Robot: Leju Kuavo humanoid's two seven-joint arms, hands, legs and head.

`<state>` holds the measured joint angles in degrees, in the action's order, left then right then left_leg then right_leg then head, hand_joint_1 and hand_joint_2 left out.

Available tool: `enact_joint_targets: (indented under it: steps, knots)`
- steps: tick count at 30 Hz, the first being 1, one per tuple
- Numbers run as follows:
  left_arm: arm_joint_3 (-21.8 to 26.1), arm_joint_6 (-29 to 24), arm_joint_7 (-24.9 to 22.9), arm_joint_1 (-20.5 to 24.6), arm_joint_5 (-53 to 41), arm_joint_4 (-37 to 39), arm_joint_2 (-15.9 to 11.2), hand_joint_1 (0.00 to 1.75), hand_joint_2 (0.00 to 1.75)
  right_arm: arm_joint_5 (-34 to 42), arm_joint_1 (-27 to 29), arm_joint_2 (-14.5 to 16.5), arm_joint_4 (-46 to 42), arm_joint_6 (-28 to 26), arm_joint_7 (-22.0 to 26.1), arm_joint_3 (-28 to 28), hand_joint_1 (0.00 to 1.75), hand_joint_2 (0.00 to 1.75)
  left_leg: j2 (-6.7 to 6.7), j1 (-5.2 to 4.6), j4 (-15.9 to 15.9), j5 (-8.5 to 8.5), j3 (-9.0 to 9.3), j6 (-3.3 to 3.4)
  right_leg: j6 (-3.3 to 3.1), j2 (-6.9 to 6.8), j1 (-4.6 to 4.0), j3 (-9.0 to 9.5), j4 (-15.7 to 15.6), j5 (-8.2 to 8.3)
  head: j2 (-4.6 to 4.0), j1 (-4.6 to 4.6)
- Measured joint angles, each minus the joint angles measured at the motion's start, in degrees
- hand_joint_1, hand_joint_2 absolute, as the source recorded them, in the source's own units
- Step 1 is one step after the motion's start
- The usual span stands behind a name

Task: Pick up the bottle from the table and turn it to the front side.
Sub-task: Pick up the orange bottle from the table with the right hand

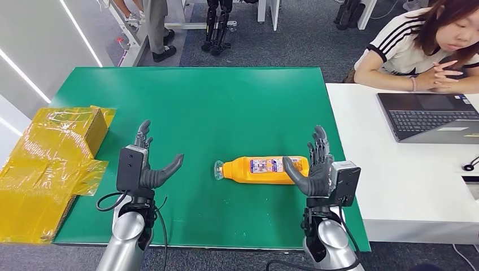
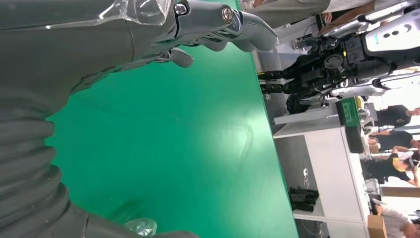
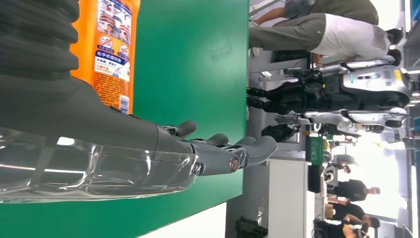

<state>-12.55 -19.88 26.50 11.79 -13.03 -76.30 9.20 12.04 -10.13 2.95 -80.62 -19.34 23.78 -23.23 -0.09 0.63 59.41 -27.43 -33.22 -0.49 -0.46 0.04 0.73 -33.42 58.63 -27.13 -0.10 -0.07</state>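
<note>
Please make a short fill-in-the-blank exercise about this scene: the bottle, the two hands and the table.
1. The orange bottle lies on its ____ on the green table.
2. The robot hand nearest the bottle is its ____ hand.
3. The left hand holds ____.
4. The bottle's cap points toward the robot's ____ hand.

Missing words: side; right; nothing; left

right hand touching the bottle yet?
Cannot tell. In the head view the right hand, fingers spread, overlaps the base end of the lying orange bottle, its thumb across it; neither that nor the right wrist view plainly shows contact or gap.
</note>
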Motion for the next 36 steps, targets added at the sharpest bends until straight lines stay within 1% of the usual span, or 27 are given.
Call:
enact_joint_targets:
  steps: [22,28,36]
  knots:
    - [0.03,1.90,-0.55,0.94,2.38,0.07,-0.10,0.00,1.75,-1.56,1.96,0.09,2.48,-0.09,0.63,-3.41,0.00,1.75,0.00,0.00,0.00,0.00,-0.01,0.00,0.00,0.01,0.00,0.00,0.00,0.00,0.00,0.00]
    - [0.36,1.16,0.42,-0.54,3.57,0.07,-1.10,0.00,1.75,-3.28,1.84,0.16,2.09,-0.46,0.80,-4.64,0.00,1.75,0.00,0.01,-0.01,0.00,-0.01,0.00,0.00,0.00,0.00,0.00,0.01,0.00,0.01,0.00]
    - [0.68,0.91,1.00,-1.68,4.30,0.07,-2.16,0.00,1.75,-3.46,1.16,0.26,2.19,-0.40,0.74,-5.34,0.00,1.75,0.00,0.00,-0.01,0.00,-0.02,0.00,0.00,-0.01,0.00,0.01,0.01,0.00,-0.01,0.00]
